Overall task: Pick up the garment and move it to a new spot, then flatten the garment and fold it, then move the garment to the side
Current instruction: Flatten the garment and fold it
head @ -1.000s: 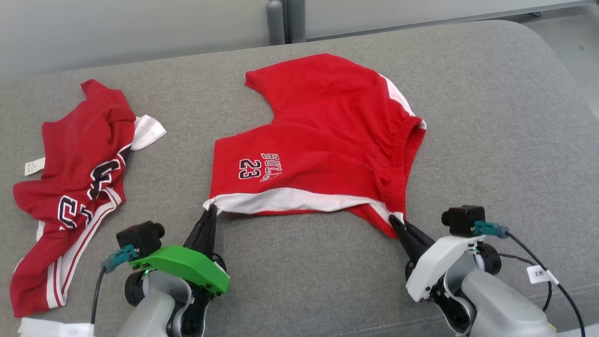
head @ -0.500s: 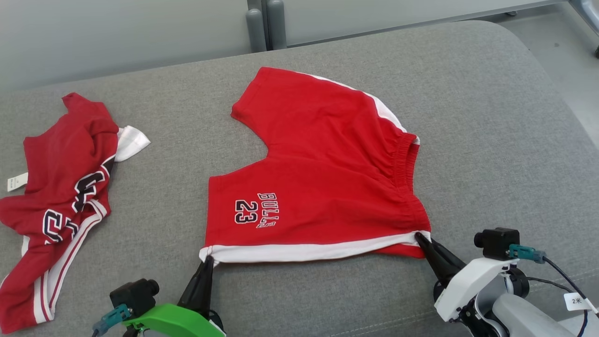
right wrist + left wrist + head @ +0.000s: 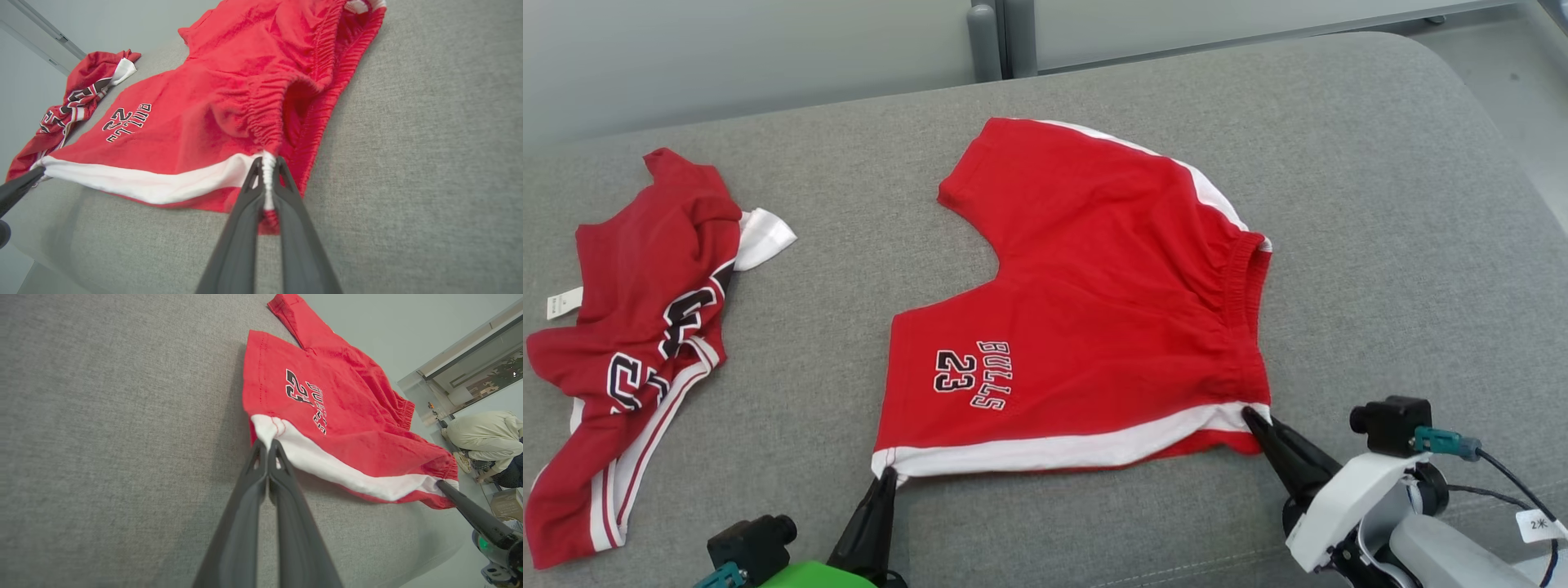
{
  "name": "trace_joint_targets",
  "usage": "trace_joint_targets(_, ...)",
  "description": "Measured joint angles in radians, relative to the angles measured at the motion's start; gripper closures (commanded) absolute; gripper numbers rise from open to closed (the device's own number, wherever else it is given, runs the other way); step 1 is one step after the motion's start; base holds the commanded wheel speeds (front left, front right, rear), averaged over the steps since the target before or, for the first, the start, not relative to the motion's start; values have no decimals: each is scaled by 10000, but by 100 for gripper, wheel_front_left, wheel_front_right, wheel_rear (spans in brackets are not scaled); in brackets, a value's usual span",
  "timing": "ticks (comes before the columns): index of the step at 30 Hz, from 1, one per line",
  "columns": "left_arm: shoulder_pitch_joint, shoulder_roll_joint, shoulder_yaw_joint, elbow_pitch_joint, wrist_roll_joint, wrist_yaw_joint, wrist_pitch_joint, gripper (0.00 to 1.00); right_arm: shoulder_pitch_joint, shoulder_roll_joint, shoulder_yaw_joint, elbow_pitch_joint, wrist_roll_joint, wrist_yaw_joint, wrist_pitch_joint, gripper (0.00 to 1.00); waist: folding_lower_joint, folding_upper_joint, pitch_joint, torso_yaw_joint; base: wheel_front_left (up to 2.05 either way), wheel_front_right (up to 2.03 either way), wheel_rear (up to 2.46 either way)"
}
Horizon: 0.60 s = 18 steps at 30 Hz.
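The garment point(image 3: 1094, 310) is a pair of red shorts with a white side stripe and "BULLS 23" print, lying spread on the grey cushion point(image 3: 1380, 245). My left gripper point(image 3: 886, 475) is shut on the white leg-hem corner at the near left; the same pinch shows in the left wrist view point(image 3: 267, 446). My right gripper point(image 3: 1248, 415) is shut on the waistband corner at the near right, where the white stripe meets the elastic point(image 3: 267, 163). The white stripe point(image 3: 1062, 449) stretches between the two grips along the near edge.
A second red garment point(image 3: 637, 327), a crumpled jersey with white trim, lies at the cushion's left. A person in a pale top point(image 3: 482, 437) crouches beyond the cushion in the left wrist view. Bare grey cushion lies to the right of the shorts.
Both grippers have drawn the shorts toward me, and the cloth now lies flatter and more spread. The head camera has also shifted between frames.
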Motion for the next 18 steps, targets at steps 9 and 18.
trace_joint_targets(9, 402, 232, 136, -508, 0, 174, 2, 100, 441, -336, 113, -86, 48, 0, 107, 100, 0, 0, 53, 22, 0, 0, 0)
trace_joint_targets(18, 464, 426, -46, -527, 242, 328, 205, 100, 439, -391, 196, -81, -140, 0, 104, 65, 0, 0, -118, -75, 0, 0, 0)
